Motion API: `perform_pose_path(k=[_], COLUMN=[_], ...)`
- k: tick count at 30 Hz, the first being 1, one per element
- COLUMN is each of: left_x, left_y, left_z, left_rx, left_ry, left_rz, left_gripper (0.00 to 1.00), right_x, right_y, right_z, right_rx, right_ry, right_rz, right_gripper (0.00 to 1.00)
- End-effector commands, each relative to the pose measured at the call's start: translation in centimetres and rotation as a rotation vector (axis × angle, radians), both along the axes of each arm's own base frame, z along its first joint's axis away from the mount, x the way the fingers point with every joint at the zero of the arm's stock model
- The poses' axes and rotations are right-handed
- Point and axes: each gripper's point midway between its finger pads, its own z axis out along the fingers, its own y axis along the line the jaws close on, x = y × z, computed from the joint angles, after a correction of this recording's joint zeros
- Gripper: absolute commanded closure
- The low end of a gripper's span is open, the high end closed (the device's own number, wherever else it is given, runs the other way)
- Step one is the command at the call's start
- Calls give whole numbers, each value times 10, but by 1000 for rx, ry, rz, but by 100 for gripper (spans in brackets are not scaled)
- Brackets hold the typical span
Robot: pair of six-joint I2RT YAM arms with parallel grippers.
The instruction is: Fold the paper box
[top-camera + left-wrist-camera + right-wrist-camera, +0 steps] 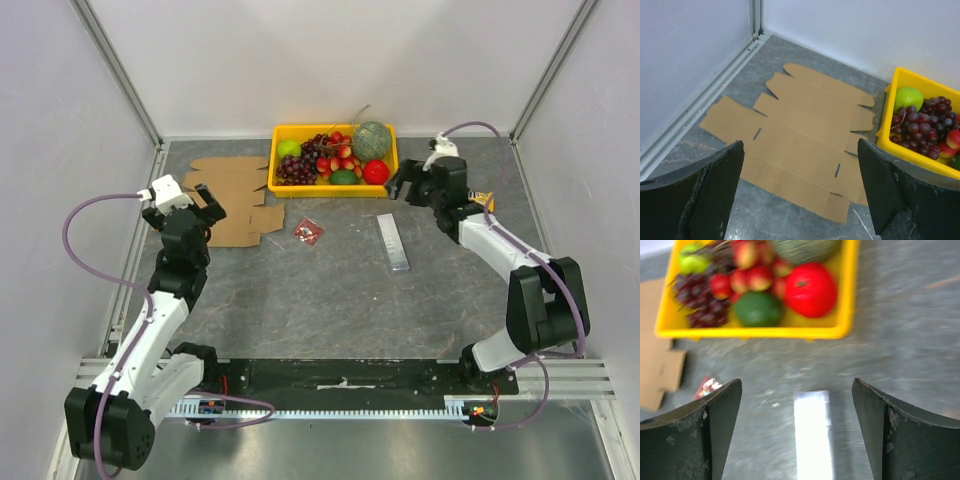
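The paper box [240, 195] lies flat and unfolded on the grey table at the back left, a brown cardboard sheet with notched flaps. It fills the middle of the left wrist view [805, 130]. My left gripper [205, 200] hovers over its near left part, open, with nothing between the fingers [800, 143]. My right gripper [405, 185] is at the right end of the yellow tray, far from the box. It is open and empty too [796, 382]. The right wrist view is blurred and shows only an edge of the box [655, 370].
A yellow tray [335, 191] of fruit stands at the back, just right of the box [887, 120] [765, 332]. A shiny metal bar [393, 241] [812, 435] lies under the right gripper. A small red packet [308, 232] [707, 386] lies mid-table. White walls enclose three sides.
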Motion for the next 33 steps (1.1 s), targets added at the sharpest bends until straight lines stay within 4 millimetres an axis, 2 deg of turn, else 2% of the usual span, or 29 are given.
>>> perform_pose_path(k=[1, 3, 5, 9, 11, 14, 19, 21, 23, 27, 33], left_x=[-10, -9, -8, -11, -13, -17, -22, -23, -23, -22, -21], left_y=[-5, -19, -31, -41, -46, -59, -69, -71, -72, -75, -78], left_z=[0, -2, -10, -31, -42, -45, -48, -48, -49, -51, -51], left_rx=[-59, -46, -41, -32, -26, -51, -74, -81, -86, -97, -99], left_ry=[32, 97, 176, 331, 384, 389, 388, 383, 385, 390, 391], left_rz=[-24, -108, -183, -239, -277, -350, -403, -414, -419, -431, -447], left_gripper=[0, 0, 0, 0, 1, 3, 3, 3, 4, 5, 9], right_x=[-13, -20, -28, -44, -49, -53, -50, -45, -40, -24, -9], right_y=[87, 118, 154, 212, 237, 269, 303, 310, 317, 326, 339], right_z=[51, 50, 39, 23, 15, 0, -26, -43, -52, -66, -85], right_rx=[46, 66, 93, 130, 134, 135, 146, 141, 140, 132, 136], right_ry=[-81, -65, -41, 2, 25, 53, 92, 117, 127, 142, 167], right_rz=[218, 273, 338, 421, 450, 490, 512, 502, 501, 471, 449], right_gripper=[2, 2, 2, 4, 5, 7, 13, 16, 19, 28, 36])
